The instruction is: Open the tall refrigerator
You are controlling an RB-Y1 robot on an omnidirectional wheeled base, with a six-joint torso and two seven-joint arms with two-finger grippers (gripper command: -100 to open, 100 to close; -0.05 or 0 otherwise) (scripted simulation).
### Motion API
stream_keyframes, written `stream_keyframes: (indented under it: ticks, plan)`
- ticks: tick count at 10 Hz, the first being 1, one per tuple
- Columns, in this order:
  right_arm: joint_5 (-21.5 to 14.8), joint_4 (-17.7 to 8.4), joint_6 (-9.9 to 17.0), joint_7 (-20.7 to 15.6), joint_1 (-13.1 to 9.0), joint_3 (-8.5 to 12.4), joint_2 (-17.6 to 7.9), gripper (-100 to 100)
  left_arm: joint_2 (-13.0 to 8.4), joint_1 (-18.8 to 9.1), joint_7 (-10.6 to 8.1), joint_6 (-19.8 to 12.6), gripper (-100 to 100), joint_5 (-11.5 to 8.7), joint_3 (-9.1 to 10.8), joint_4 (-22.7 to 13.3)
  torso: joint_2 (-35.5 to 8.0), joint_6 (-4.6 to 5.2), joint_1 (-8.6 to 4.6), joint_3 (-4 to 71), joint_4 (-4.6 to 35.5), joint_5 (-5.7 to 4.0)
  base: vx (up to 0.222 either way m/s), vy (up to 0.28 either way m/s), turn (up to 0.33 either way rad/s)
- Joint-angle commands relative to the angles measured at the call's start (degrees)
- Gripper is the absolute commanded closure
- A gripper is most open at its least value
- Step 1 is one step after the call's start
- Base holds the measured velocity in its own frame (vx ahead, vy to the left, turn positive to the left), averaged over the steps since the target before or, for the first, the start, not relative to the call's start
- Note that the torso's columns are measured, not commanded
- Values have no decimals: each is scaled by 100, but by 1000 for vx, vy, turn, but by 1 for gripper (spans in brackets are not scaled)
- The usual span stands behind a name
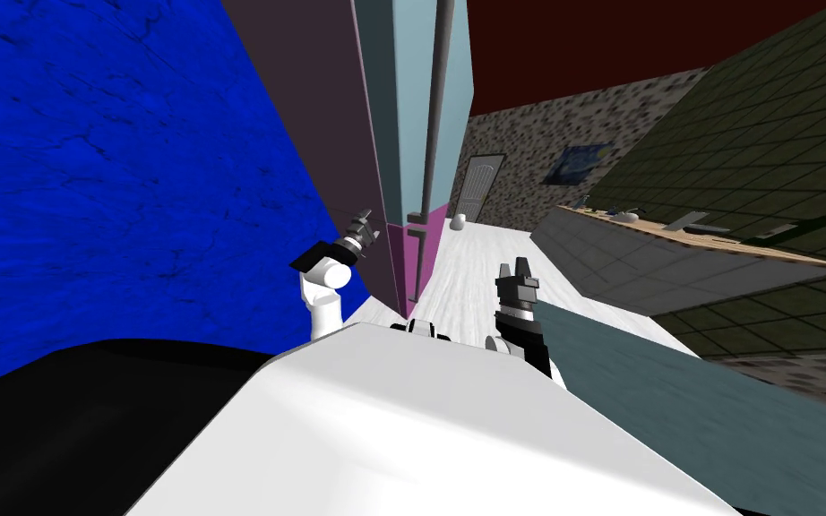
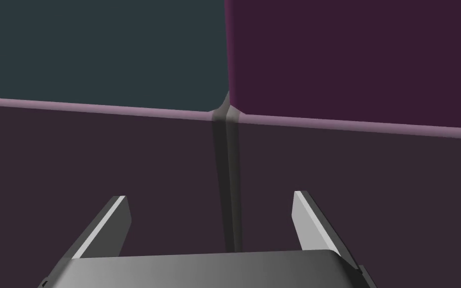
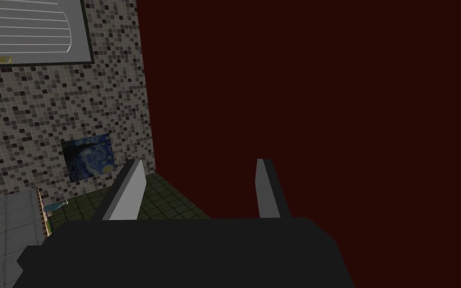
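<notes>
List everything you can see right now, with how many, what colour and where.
refrigerator: one, blue-grey upper door, magenta lower door, dark purplish side, straight ahead
handles: two, grey, upright bars, one on each refrigerator door
floor: one, white, right of the refrigerator
counter: one, grey tiled front, tan top, right of the floor
speckled wall: one, grey, far end
door: one, pale grey, in the speckled wall
picture: one, blue, on the speckled wall
small object: one, white, on the floor by the door
left gripper: open, facing the refrigerator's side
right gripper: open, right of the refrigerator
</notes>
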State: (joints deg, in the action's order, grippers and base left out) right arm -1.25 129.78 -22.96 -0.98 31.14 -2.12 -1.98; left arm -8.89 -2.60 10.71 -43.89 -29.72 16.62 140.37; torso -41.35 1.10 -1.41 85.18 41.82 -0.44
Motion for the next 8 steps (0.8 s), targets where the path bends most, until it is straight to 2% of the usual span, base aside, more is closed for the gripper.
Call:
stream_keyframes:
  ticks: [1, 4, 8]
  plan:
    - [0, 0, 0, 0, -1, 0, 0, 0, 83, -136, 3, -334, -100, -152, -50, 14, 5, -1, 8, 3, -4, 3, 9, -112, 95]
    - [0, 0, 0, 0, 0, 0, 0, 0, 127, -211, 6, -593, -100, -218, -8, 63, -2, 2, 1, 0, 6, -2, -4, -75, 66]
    - [0, 0, 0, 0, -1, -1, 1, 0, 338, -441, 17, -1223, -100, -421, 120, 348, 6, -20, 18, 9, 19, -3, 4, -118, 96]
